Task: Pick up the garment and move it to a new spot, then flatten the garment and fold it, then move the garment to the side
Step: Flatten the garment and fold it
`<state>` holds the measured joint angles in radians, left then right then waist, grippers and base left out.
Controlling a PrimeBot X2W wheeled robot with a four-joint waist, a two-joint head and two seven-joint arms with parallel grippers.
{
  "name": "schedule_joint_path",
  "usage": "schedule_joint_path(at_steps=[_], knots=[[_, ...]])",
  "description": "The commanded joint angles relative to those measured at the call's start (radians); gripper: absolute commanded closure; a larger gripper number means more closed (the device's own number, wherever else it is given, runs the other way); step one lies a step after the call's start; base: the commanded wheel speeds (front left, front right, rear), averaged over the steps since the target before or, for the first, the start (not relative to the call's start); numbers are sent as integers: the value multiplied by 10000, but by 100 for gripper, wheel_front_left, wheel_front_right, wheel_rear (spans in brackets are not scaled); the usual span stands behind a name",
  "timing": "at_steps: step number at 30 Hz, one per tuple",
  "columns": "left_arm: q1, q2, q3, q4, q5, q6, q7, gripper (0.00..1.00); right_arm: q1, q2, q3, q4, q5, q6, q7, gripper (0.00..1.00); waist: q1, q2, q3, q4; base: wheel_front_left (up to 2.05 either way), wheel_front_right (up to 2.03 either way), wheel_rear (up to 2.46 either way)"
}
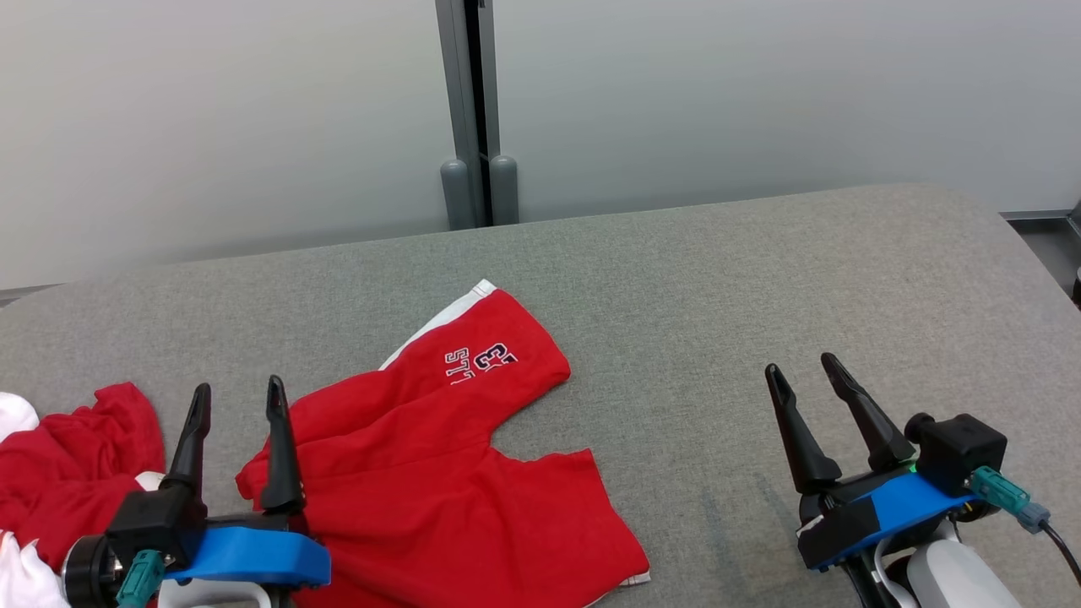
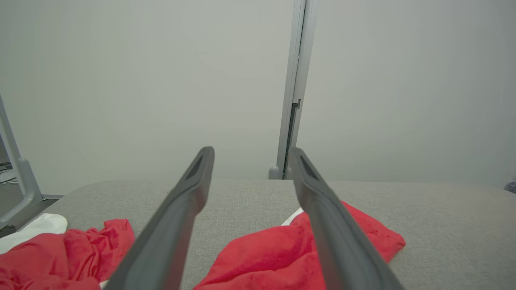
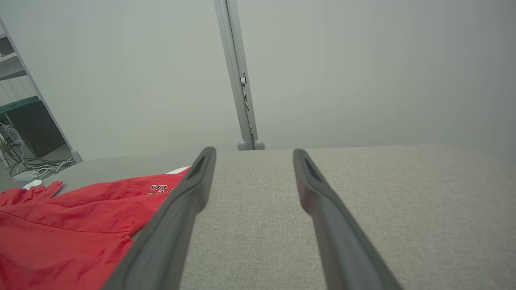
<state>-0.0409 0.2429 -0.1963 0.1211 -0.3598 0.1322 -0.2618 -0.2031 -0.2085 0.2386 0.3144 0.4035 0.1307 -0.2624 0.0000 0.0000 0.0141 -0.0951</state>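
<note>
Our left gripper (image 1: 238, 387) has its two dark fingers (image 1: 279, 439) spread wide apart, and in the left wrist view we see grey padding and a red edge of cloth through the gap between them. In the head view the finger nearer the middle crosses the left edge of the garment (image 1: 439, 456); we cannot tell whether it touches the fabric or hangs just above it. Our right gripper (image 1: 801, 365) also stands with its fingers splayed wide, over bare grey surface, well apart from the garment. The garment is a pair of red shorts lying mostly flat on the grey padded table (image 1: 760, 279), left of the middle and close to us. One leg points away from us and carries a white stripe (image 1: 460, 308) and dark-and-white lettering (image 1: 481, 361); the other leg runs toward our right, with a thin white hem at its near corner. The notch between the two legs opens to the right. Left of our left gripper lies a second, crumpled red cloth (image 1: 76, 473) with white fabric (image 1: 17, 414) beside it at the table's edge. Beyond the table rise pale wall panels joined by a grey upright post (image 1: 475, 110).
</note>
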Motion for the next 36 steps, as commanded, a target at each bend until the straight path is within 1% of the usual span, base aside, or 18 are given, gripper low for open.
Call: schedule_joint_path(at_steps=[1, 6, 8, 10, 12, 18, 22, 26, 28, 33, 36], knots=[[86, -36, 96, 27, 87, -77, -44, 0, -53, -38, -4, -36, -67, 2, -32, 0, 0, 0, 0, 17, 0, 0, 0], [84, -315, 387, 132, 387, -390, -45, 0, -44, 89, 146, 64, 180, 2, -30, 0, 0, 0, 16, 73, 0, 0, 0], [89, -417, 474, 186, 468, -514, -45, 0, -220, -81, 449, 300, 293, 1, -30, 0, 0, 0, 33, 90, 0, 0, 0], [38, -493, 519, 289, 552, -654, -45, 0, -553, -250, 948, 626, 498, 2, 211, 0, 0, 0, 48, 128, 0, 0, 0], [-44, -612, 539, 346, 636, -775, -46, 0, -859, -374, 1529, 1032, 837, 2, 836, 0, 0, 0, 63, 216, 0, 0, 0], [-258, -958, 629, 638, 801, -1134, -41, 0, -1848, -650, 3363, 1901, 2076, 1, 3253, 0, 0, 0, 123, 718, 0, 0, 0], [-348, -1169, 660, 860, 885, -1340, -39, 0, -2298, -721, 3970, 2441, 2557, 1, 4086, 0, 0, 0, 195, 1186, 0, 0, 0], [-439, -1353, 644, 1033, 994, -1512, -37, 0, -2671, -738, 4215, 3026, 2837, 1, 4521, 0, 0, 0, 298, 1651, 0, 0, 0], [-481, -1414, 653, 1101, 1038, -1603, -37, 0, -2855, -781, 4395, 3340, 2760, 1, 4633, 0, 0, 0, 364, 1850, 0, 0, 0], [-586, -1516, 709, 1285, 1172, -1763, -39, 0, -3206, -625, 4700, 4410, 2921, 1, 4999, 0, 0, 0, 488, 2305, 0, 0, 0], [-657, -1556, 759, 1353, 1243, -1834, -37, 0, -3314, -438, 4855, 4851, 3119, 2, 5011, 0, 0, 0, 544, 2528, 0, 0, 0]])
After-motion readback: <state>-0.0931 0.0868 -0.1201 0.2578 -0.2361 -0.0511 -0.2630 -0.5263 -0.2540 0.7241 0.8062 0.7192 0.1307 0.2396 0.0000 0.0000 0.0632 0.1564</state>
